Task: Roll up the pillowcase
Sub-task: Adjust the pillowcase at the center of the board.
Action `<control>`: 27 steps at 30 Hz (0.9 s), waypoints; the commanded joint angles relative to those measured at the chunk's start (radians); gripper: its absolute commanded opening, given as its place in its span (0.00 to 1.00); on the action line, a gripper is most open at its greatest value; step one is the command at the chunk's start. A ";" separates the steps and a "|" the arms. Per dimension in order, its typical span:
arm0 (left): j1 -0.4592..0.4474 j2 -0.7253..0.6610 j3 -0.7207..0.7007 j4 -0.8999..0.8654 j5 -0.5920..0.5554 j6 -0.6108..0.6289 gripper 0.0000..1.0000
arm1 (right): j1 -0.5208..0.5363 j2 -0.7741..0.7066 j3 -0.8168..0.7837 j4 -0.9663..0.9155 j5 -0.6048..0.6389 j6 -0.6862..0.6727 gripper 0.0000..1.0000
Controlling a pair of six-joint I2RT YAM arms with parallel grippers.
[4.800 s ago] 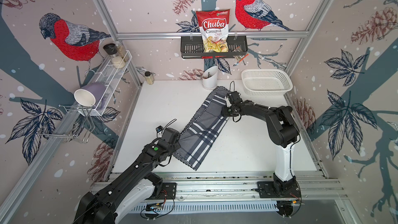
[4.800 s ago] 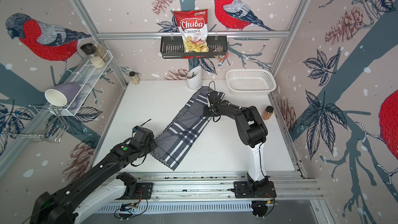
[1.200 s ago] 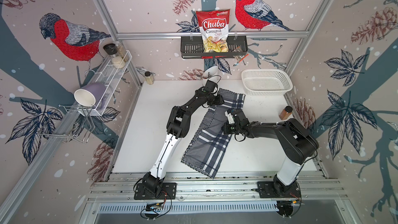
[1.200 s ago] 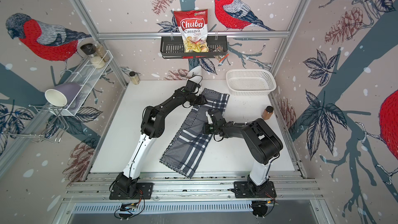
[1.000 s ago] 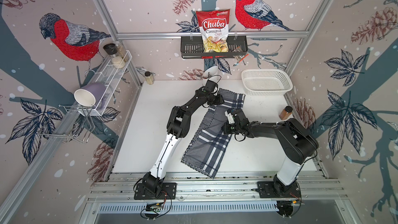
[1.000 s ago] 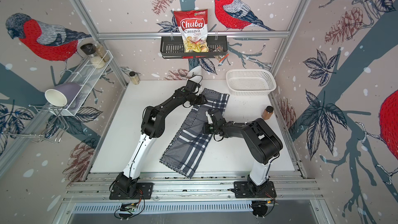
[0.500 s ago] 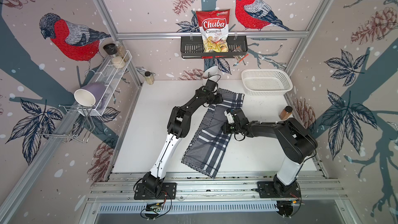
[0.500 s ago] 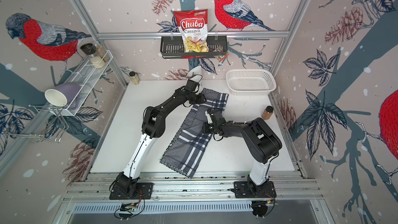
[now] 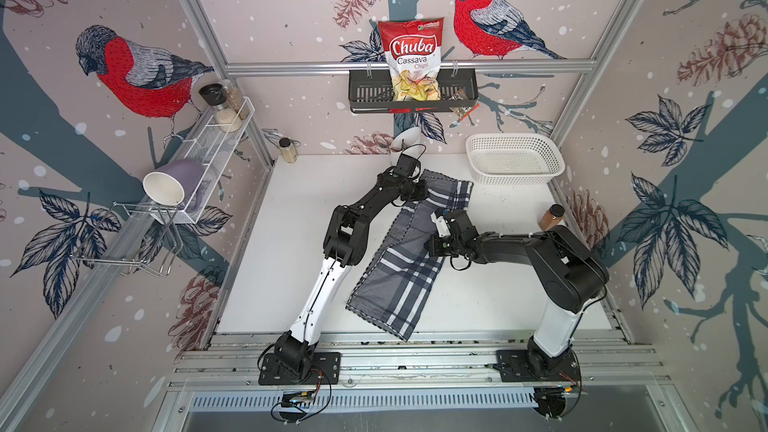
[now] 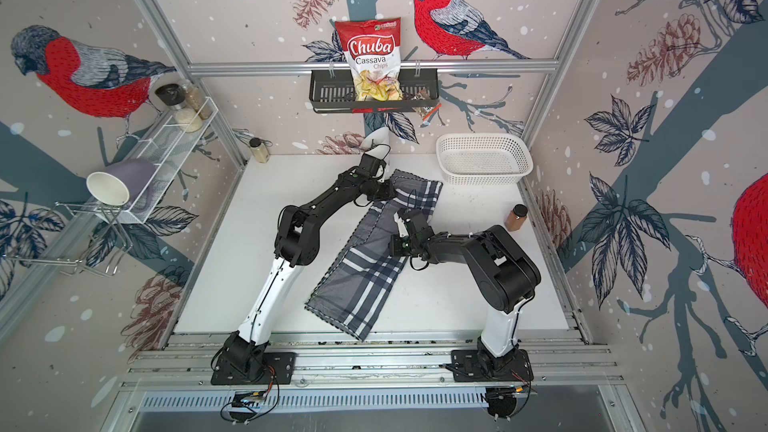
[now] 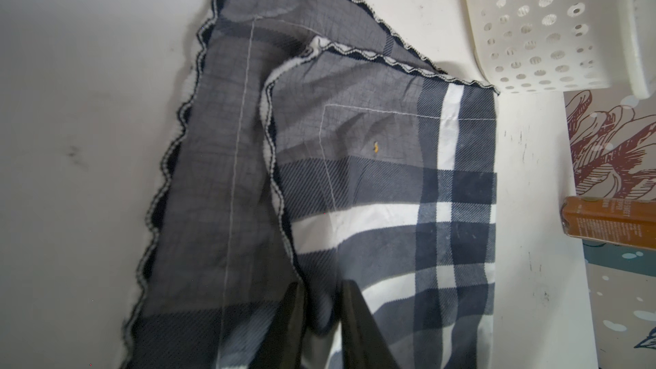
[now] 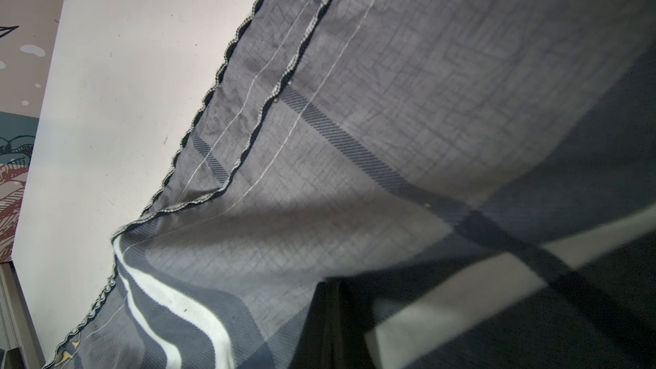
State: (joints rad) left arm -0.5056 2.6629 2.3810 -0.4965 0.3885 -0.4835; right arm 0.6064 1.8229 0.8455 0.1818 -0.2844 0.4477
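Left tool (image 11: 323,291) closed onto pillowcase (image 9: 399,280) (fingers (image 11: 358,331) partly cropped).

Jaws pinching pillowcase (image 11: 355,172) fold, white basket (image 11: 539,23) beyond

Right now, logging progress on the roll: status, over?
Left claw pinching pillowcase far end. Right claw shut on its middle. Not yet rolled. White basket near far end.
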 commanded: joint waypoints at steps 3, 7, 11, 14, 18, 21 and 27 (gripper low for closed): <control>0.009 -0.016 0.024 0.039 0.009 -0.017 0.04 | 0.002 0.025 0.000 -0.133 0.027 -0.012 0.00; 0.016 -0.010 0.032 0.043 0.014 -0.017 0.00 | -0.002 0.022 -0.001 -0.139 0.027 -0.014 0.00; 0.031 -0.011 0.062 0.044 0.004 -0.016 0.00 | -0.004 0.021 0.000 -0.149 0.025 -0.012 0.00; 0.049 -0.011 0.094 0.042 -0.006 -0.013 0.00 | -0.004 0.019 -0.003 -0.154 0.021 -0.008 0.00; 0.066 -0.004 0.109 0.057 -0.017 -0.004 0.00 | -0.003 0.019 -0.003 -0.159 0.019 -0.007 0.00; 0.075 0.023 0.113 0.067 -0.001 0.002 0.00 | -0.001 0.022 -0.004 -0.159 0.016 -0.006 0.00; 0.082 0.058 0.115 0.089 0.017 0.026 0.70 | 0.003 0.030 0.009 -0.167 0.009 -0.012 0.00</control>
State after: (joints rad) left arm -0.4294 2.7174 2.4874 -0.4660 0.3916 -0.4881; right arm 0.6048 1.8336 0.8555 0.1814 -0.2977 0.4442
